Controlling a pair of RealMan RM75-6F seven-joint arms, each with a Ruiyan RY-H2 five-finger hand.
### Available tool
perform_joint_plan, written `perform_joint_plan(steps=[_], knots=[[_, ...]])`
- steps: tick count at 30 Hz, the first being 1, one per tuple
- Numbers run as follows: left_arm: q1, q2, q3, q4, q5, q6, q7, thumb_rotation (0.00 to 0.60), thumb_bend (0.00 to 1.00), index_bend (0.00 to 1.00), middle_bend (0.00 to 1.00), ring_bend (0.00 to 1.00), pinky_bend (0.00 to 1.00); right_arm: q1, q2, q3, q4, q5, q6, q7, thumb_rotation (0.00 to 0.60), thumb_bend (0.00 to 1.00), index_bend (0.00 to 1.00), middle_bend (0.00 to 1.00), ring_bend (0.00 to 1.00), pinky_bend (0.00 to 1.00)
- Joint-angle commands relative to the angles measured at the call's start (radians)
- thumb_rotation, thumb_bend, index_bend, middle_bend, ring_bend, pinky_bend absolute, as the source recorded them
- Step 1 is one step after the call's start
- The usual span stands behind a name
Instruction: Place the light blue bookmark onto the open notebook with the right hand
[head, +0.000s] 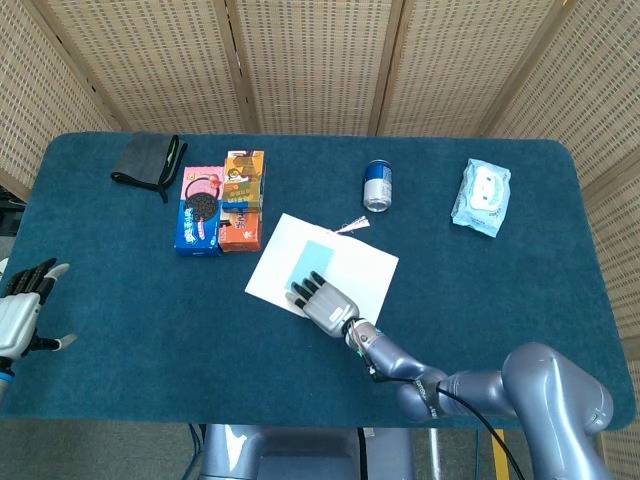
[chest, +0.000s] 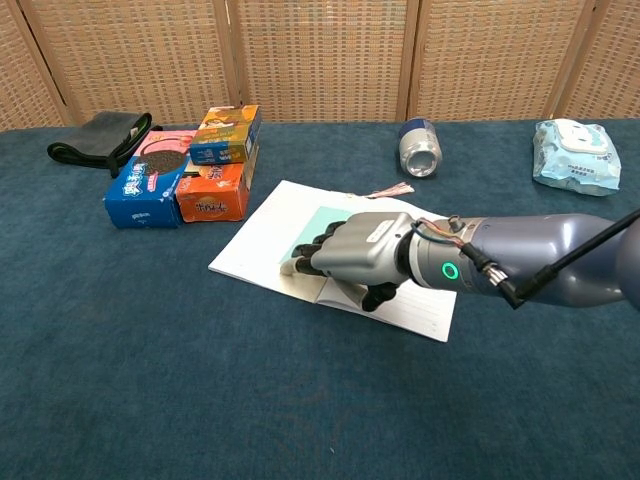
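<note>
Two hands are in view. The right hand (head: 322, 300) lies palm down over the near edge of the open notebook (head: 352, 268), its fingers (chest: 318, 247) extended flat and close together, their tips resting on the near end of the light blue bookmark (head: 313, 258). Nothing is enclosed in its grasp; whether the fingertips press on the bookmark or merely touch it cannot be told. The bookmark lies flat on the left page of the notebook, with its pink tassel (head: 350, 226) trailing off the far edge onto the table (head: 120, 300). The left hand (head: 20, 305) sits at the far left edge of the table, fingers apart and holding nothing.

Beyond the notebook, a blue can (head: 377, 185) lies on its side. A pack of wet wipes (head: 481, 196) lies toward the far right. To the left of the notebook, snack boxes (head: 220, 200) are grouped side by side, and a dark pouch (head: 145, 160) rests near the far left corner.
</note>
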Motion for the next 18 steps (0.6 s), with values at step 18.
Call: perform_joint_plan(steps=[18], knots=[[0.001,-0.001,0.001,-0.003,-0.001,0.003,0.004,0.6,0.03,0.0,0.0,0.0,0.0,-0.021,0.006,0.013,0.021,-0.087,0.006,0.041,0.6,1.0,0.0,0.0,0.0,0.0]])
